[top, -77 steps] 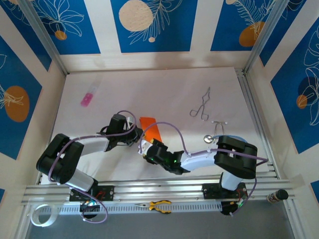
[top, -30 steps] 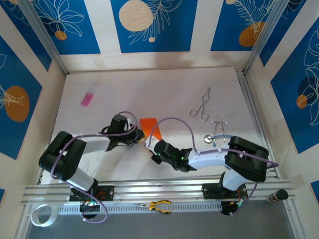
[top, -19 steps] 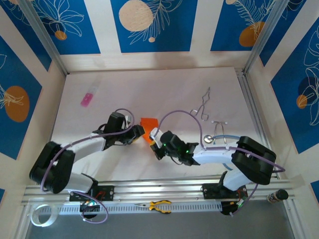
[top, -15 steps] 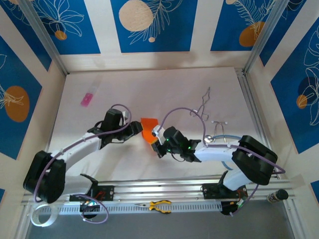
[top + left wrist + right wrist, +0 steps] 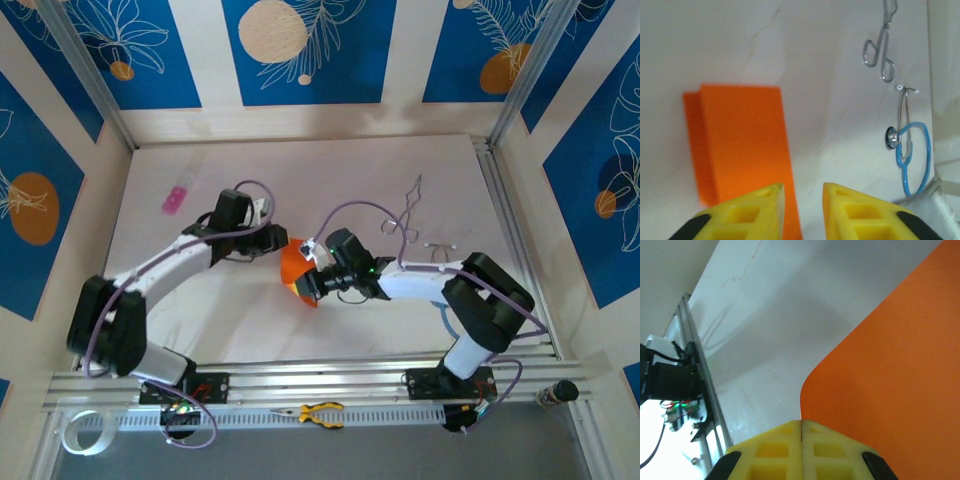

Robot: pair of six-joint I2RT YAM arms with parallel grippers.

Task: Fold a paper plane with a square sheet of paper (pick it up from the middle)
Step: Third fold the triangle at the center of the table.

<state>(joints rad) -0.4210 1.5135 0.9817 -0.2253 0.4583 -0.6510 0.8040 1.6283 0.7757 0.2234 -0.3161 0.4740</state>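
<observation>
The square sheet of paper (image 5: 294,274), bright orange and folded into a narrower rectangle, is near the table's middle between the two grippers. My right gripper (image 5: 313,281) is shut on one edge of it; in the right wrist view the sheet (image 5: 890,365) curves up out of the closed yellow fingertips (image 5: 801,421). My left gripper (image 5: 281,243) hovers at the sheet's far-left side. In the left wrist view its fingers (image 5: 802,186) stand a little apart, and the sheet (image 5: 740,140) lies beyond them, its right edge running into the gap. Nothing is pinched there.
Metal forceps (image 5: 403,215) and a blue stethoscope (image 5: 437,262) lie behind and partly under the right arm, also seen as forceps (image 5: 880,50) and stethoscope (image 5: 910,150). A small pink object (image 5: 175,198) sits far left. Yellow-handled pliers (image 5: 320,412) rest on the front rail.
The left gripper moved away from the bases, and the right one closed on the sheet, which now bows upward. The left gripper let go, opened wide, then narrowed to a small gap.
</observation>
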